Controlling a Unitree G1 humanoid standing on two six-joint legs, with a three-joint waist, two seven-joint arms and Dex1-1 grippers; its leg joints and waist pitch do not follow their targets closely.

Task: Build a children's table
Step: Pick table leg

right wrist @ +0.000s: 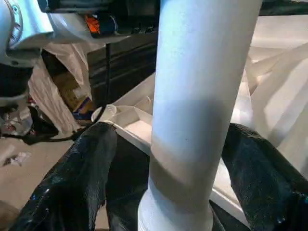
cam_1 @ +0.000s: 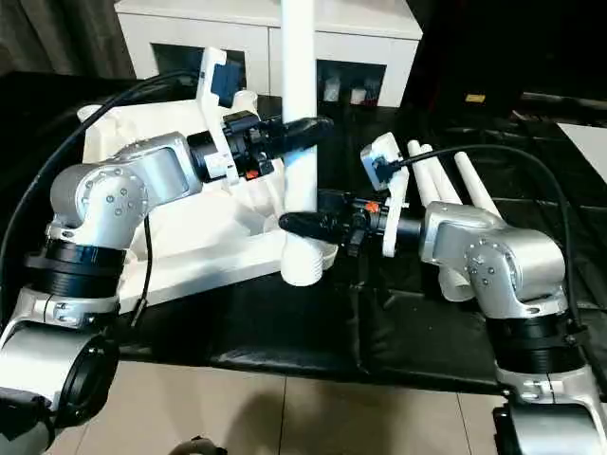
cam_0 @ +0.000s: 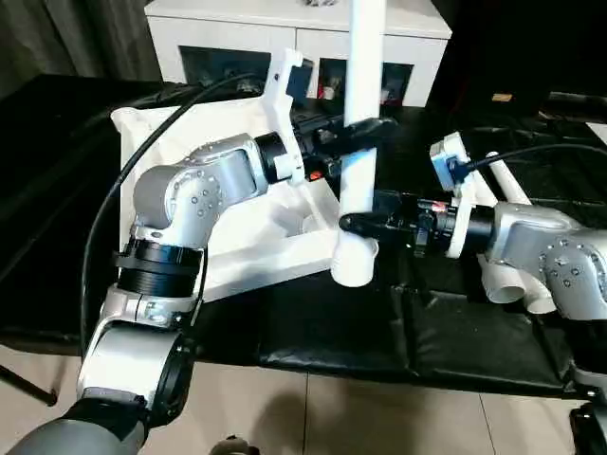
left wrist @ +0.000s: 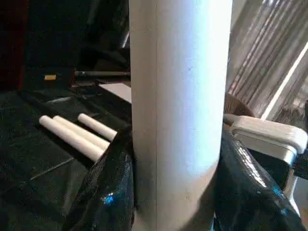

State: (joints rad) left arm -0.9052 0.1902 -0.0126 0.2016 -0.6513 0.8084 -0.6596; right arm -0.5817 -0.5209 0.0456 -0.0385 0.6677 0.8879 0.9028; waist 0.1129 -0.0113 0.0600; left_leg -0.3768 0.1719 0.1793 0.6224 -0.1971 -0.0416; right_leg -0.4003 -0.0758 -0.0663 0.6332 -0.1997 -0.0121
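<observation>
An upright white tube leg [cam_0: 359,171] is held at the near corner of the upturned tabletop [cam_0: 256,242], pinched higher up by the left claw [cam_0: 365,131], with the right claw still open around it low down. The leg is judged light, stiff and smooth, so slippery; it is best gripped near its wide foot. Beyond, spare legs [cam_1: 446,175] lie on the black bench [cam_0: 313,327]; no writing can be read.
</observation>
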